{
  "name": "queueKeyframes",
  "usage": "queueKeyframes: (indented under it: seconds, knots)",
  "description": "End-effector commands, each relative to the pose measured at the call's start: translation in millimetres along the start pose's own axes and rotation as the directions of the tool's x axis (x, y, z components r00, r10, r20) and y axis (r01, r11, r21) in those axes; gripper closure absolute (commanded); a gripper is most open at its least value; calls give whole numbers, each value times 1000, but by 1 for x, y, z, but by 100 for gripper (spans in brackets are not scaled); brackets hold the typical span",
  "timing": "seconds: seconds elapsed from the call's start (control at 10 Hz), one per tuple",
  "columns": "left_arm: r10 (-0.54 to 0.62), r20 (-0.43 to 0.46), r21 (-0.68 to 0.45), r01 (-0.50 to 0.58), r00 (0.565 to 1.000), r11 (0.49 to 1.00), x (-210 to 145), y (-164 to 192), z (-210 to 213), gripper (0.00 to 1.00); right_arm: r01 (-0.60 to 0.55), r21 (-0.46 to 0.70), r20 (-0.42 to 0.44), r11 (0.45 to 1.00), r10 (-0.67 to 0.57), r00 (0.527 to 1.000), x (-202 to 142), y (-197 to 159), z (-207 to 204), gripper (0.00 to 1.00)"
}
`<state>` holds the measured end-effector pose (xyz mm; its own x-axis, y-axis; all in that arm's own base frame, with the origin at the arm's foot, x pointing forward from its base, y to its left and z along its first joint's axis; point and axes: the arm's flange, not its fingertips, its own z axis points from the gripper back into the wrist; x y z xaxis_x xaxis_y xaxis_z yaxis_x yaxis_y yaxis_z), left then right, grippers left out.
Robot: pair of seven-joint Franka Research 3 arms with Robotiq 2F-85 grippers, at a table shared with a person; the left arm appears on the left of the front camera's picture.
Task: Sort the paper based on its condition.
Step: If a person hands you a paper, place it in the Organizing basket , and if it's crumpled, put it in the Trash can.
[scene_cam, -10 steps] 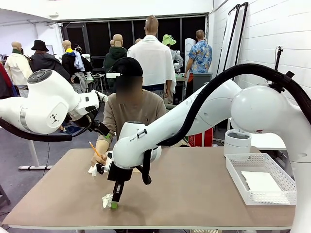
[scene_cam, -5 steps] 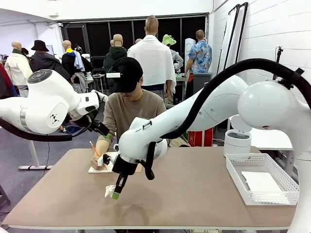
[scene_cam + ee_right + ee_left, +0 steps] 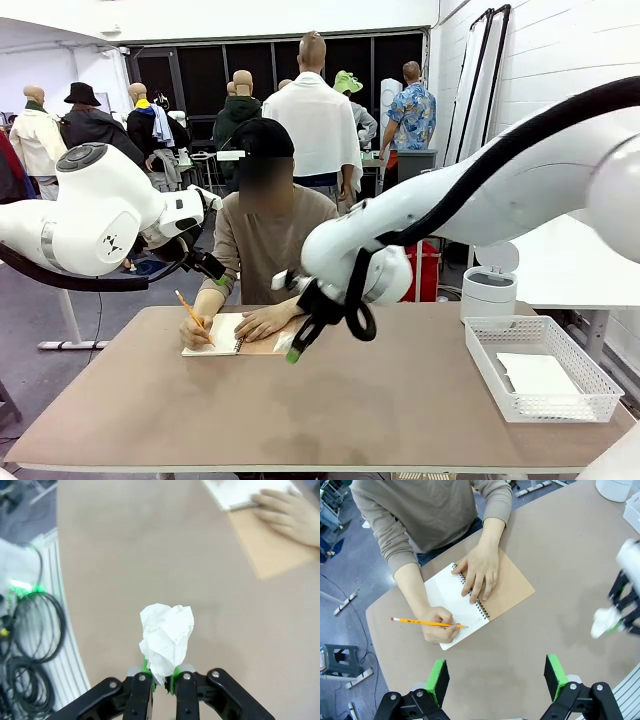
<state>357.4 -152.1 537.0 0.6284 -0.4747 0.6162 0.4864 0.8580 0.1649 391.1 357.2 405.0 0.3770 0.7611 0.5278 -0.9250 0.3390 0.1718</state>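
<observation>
The green pads of the right gripper (image 3: 159, 682) are largely hidden by the crumpled white paper ball (image 3: 166, 637) pinched between them, clear of the tan tabletop (image 3: 400, 400). The left gripper (image 3: 496, 675) stands wide and empty over bare surface. A flat white sheet (image 3: 537, 372) lies in the white plastic mesh basket (image 3: 500, 325) at the table's right edge.
</observation>
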Motion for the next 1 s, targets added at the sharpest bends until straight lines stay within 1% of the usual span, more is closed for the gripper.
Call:
queueKeyframes:
  seconds: [0.0,0.1,0.2,0.4,0.5,0.6,0.9]
  knots:
    - [-4,0,0,4,1000,1000,0,0,0,0,79,-101,-10,992,-81,997,-27,8,58,100]
    - [-4,0,0,4,1000,1000,0,0,0,0,136,-162,-3,977,-138,990,-28,5,84,100]
    - [-4,0,0,4,1000,1000,0,0,0,0,183,-192,6,964,-186,983,-28,2,104,100]
    - [-4,0,0,4,1000,1000,0,0,0,0,281,-204,15,938,-284,959,-29,-2,130,100]
    - [-4,0,0,4,1000,1000,0,0,0,0,271,-243,-14,932,-282,959,-25,9,130,100]
    - [-4,0,0,4,1000,1000,0,0,0,0,230,-215,37,949,-227,973,-34,-10,132,100]
    - [-4,0,0,4,1000,1000,0,0,0,0,230,-215,37,949,-227,973,-34,-10,132,100]
